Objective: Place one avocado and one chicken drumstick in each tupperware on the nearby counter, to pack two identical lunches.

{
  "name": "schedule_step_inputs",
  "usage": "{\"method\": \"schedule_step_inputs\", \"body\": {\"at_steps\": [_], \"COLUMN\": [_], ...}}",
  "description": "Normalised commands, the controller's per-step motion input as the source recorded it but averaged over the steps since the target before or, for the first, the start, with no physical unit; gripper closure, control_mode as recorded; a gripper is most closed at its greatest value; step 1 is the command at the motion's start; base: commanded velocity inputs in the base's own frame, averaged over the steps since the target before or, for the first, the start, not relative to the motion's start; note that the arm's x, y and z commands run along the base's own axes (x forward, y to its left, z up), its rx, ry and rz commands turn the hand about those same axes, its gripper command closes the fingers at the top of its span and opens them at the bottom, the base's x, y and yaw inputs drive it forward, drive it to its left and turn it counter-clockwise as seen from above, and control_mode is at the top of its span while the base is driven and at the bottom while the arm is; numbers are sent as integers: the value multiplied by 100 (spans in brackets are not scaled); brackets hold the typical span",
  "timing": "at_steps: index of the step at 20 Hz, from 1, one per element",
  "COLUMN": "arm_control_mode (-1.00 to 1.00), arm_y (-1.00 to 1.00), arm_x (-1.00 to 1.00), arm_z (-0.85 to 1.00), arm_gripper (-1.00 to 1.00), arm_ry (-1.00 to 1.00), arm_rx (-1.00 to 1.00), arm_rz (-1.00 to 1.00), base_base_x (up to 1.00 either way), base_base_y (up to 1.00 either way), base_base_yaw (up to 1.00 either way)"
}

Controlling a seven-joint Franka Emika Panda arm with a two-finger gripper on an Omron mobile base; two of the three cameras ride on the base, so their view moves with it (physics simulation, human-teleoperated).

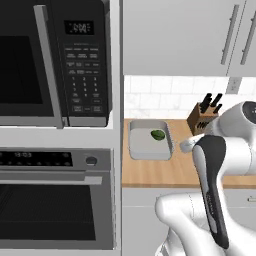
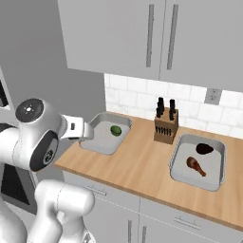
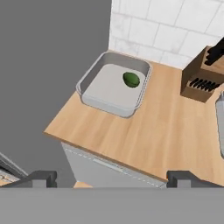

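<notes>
Counter (image 2: 142, 166) right end cropped; far tupperware (image 3: 221, 127) cut off; pincer (image 3: 109, 177) wide open, empty

I am in a kitchen.
I see a microwave (image 1: 55, 62), an oven (image 1: 55, 200), a knife block (image 2: 166, 126) and a wooden counter (image 2: 142, 166).

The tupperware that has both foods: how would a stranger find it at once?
On the counter, look past the knife block, on the side away from the grey wall. The tupperware there holds a chicken drumstick and a dark avocado; the other tupperware holds only a green avocado.
</notes>
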Motion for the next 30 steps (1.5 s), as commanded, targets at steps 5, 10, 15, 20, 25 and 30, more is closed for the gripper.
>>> {"method": "schedule_step_inputs", "body": {"at_steps": [5,10,15,20,25,30], "arm_control_mode": [100,100,100,100,100,100], "arm_y": [0,0,0,0,0,0], "arm_x": [-40,0,0,0,0,0], "arm_z": [0,0,0,0,0,0], "arm_gripper": [-100,-100,-100,-100,-100,-100], "arm_ry": [0,0,0,0,0,0], "arm_rx": [0,0,0,0,0,0], "arm_rz": [0,0,0,0,0,0], "base_base_x": [-60,-100,-67,-3,25,-20], "base_base_y": [0,15,81,100,100,98], "base_base_yaw": [0,0,4,0,-2,-12]}}
